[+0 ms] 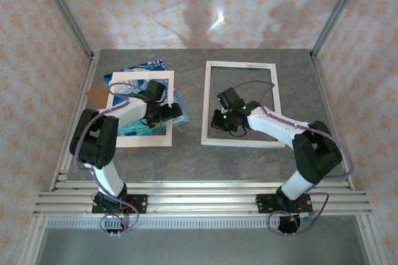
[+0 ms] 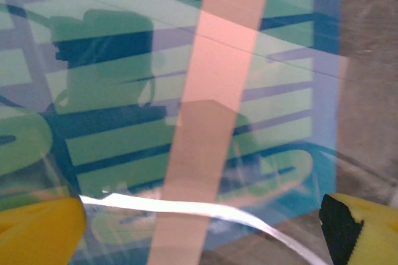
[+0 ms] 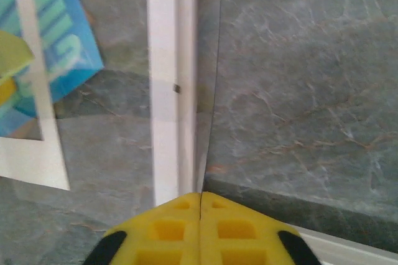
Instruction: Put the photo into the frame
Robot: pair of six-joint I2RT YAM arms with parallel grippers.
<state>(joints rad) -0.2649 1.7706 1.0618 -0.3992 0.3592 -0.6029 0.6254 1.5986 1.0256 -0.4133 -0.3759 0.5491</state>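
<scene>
1. The left gripper (image 2: 202,231) hangs low over the left-hand pile, its yellow fingers spread as wide as they go and nothing between them.
2. Directly beneath it the photo (image 2: 112,91), blue-teal with pale lettering, lies flat on the table (image 1: 186,156). A strip of the cream mat (image 2: 214,91) crosses on top of it.
3. From above, the mat covers only strips of the photo. The photo's corners poke out at the far side and toward the middle of the table, and a brown board (image 1: 95,97) shows at the pile's left edge.
4. The right gripper (image 3: 200,206) has its fingers pressed together, low inside the frame and just beside its left rail. A thin line runs up to the tips, and I cannot tell whether anything thin is pinched there.
5. The frame (image 1: 239,64) lies flat on the right half of the table, well apart from the pile. Bare table shows through its opening.
6. By my reading, the task is barely begun: the photo is not gripped, sits under the mat and is outside the frame.
7. What looks to be left is to free the photo from the mat, grasp it, carry it across and lay it inside the moulding.
</scene>
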